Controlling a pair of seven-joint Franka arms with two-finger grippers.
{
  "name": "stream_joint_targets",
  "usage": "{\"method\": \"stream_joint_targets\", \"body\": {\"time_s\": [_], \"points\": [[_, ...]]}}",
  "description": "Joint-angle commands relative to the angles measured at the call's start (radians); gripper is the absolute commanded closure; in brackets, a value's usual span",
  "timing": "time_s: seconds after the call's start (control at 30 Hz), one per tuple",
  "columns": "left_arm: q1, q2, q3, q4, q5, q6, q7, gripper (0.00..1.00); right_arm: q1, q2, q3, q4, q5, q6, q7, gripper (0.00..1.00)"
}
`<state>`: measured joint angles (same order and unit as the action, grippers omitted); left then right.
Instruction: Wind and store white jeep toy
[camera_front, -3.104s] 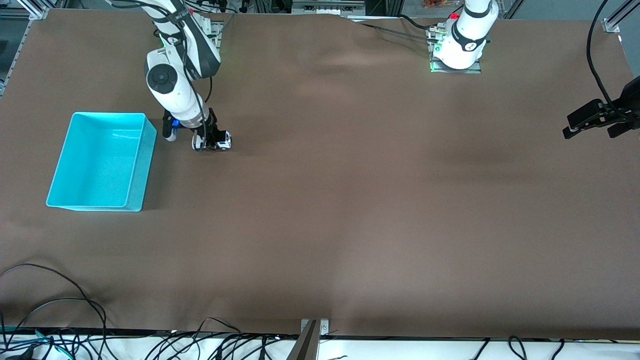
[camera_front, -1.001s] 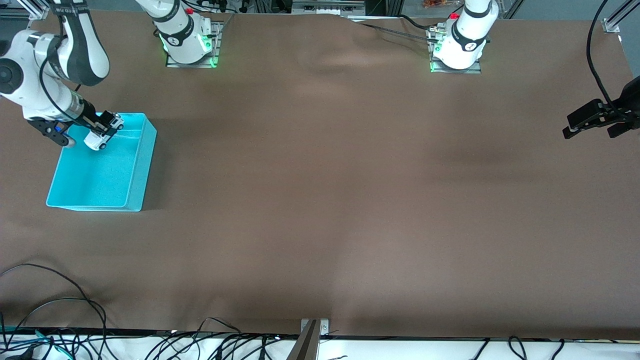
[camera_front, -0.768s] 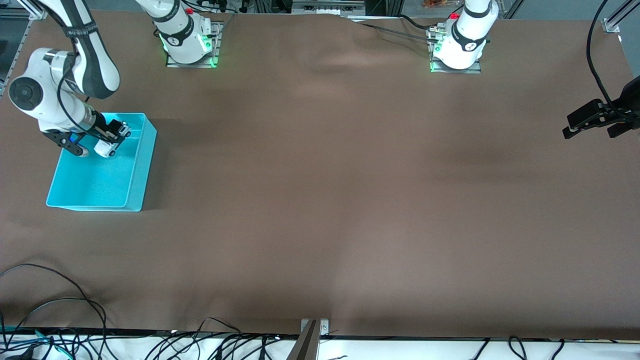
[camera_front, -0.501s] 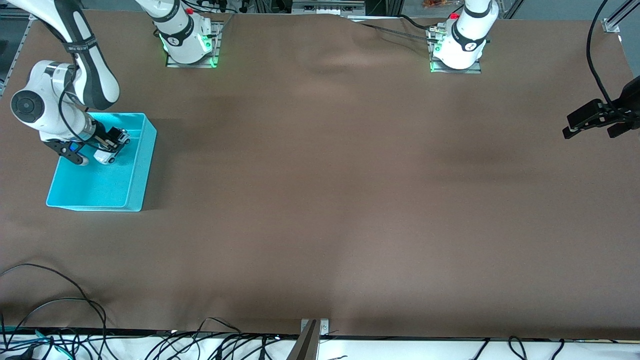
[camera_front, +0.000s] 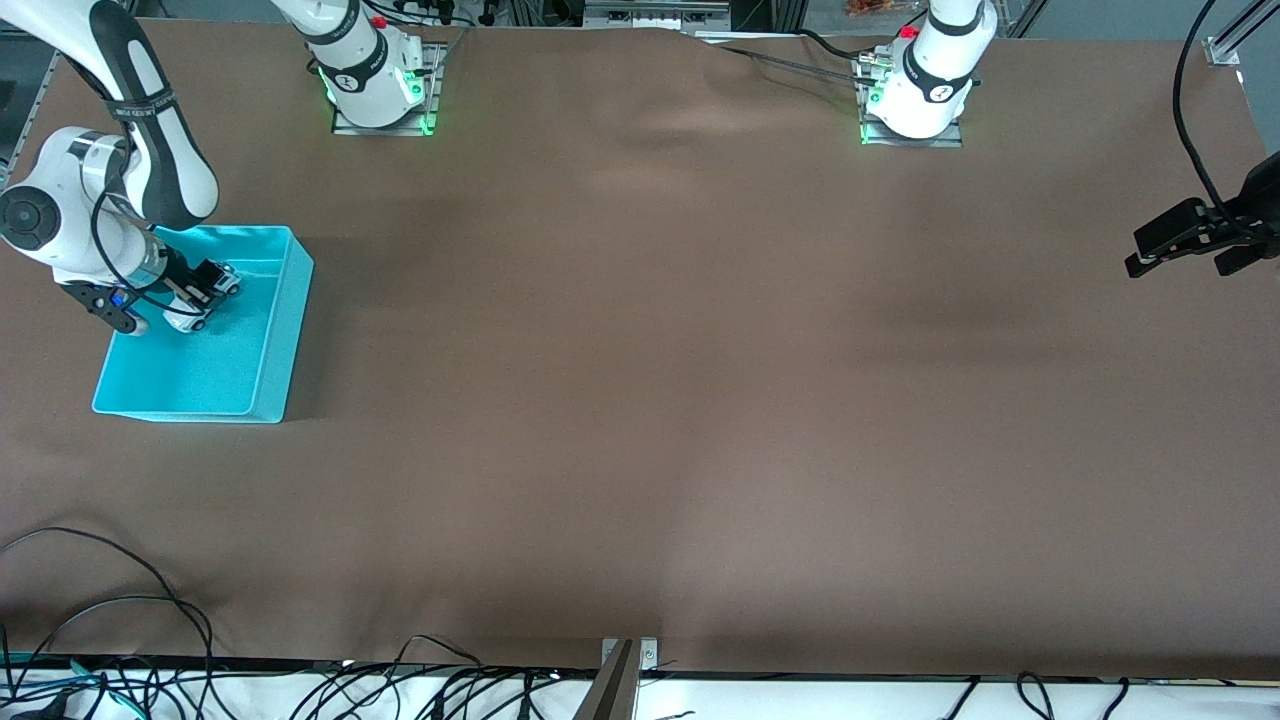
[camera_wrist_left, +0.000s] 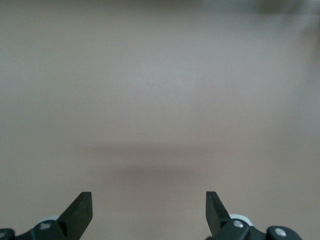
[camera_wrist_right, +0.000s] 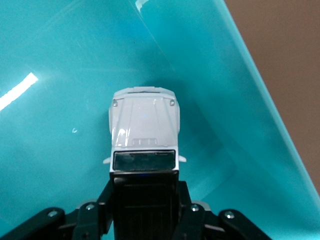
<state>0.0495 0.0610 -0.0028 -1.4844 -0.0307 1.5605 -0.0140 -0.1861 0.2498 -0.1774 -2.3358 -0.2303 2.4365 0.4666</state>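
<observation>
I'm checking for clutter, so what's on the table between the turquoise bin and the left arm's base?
Nothing: in the front view, only bare brown table cover lies between the turquoise bin and the left arm's base.

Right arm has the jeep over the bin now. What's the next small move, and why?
Probably lower a little, then open. The right end effector is shut on the white jeep toy, held inside the turquoise bin walls, and it seems not yet resting on the floor. Releasing low should keep it from bouncing. The left end effector waits open over bare table.
</observation>
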Motion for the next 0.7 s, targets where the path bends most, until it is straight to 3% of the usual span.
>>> {"method": "stream_joint_targets", "body": {"time_s": [0.0,0.17,0.23,0.37,0.4,0.47,0.53,0.67], "points": [[-0.003,-0.003,0.007,0.013,-0.031,-0.002,0.019,0.0,-0.003,0.031,0.003,-0.002,-0.018,0.039,0.04,1.0],[-0.003,-0.003,0.007,0.013,-0.029,-0.002,0.019,0.0,-0.004,0.054,0.003,0.0,-0.02,0.042,0.038,1.0],[-0.003,-0.003,0.007,0.013,-0.031,-0.002,0.019,0.0,-0.004,0.059,0.003,0.0,-0.021,0.049,0.033,0.86],[-0.003,-0.003,0.007,0.013,-0.029,-0.002,0.019,0.0,-0.003,0.059,0.003,-0.002,-0.021,0.049,0.033,0.77],[-0.003,-0.003,0.007,0.013,-0.031,-0.002,0.019,0.0,-0.003,0.057,0.003,-0.002,-0.021,0.047,0.032,0.7],[-0.003,-0.003,0.007,0.013,-0.029,-0.002,0.019,0.0,-0.003,0.055,0.004,-0.002,-0.021,0.044,0.03,0.45],[-0.003,-0.003,0.007,0.013,-0.029,-0.002,0.019,0.0,-0.003,0.049,0.004,-0.002,-0.021,0.042,0.029,0.35],[-0.003,-0.003,0.007,0.013,-0.029,-0.002,0.019,0.0,-0.003,0.04,0.004,-0.004,-0.021,0.041,0.029,0.0]]}}
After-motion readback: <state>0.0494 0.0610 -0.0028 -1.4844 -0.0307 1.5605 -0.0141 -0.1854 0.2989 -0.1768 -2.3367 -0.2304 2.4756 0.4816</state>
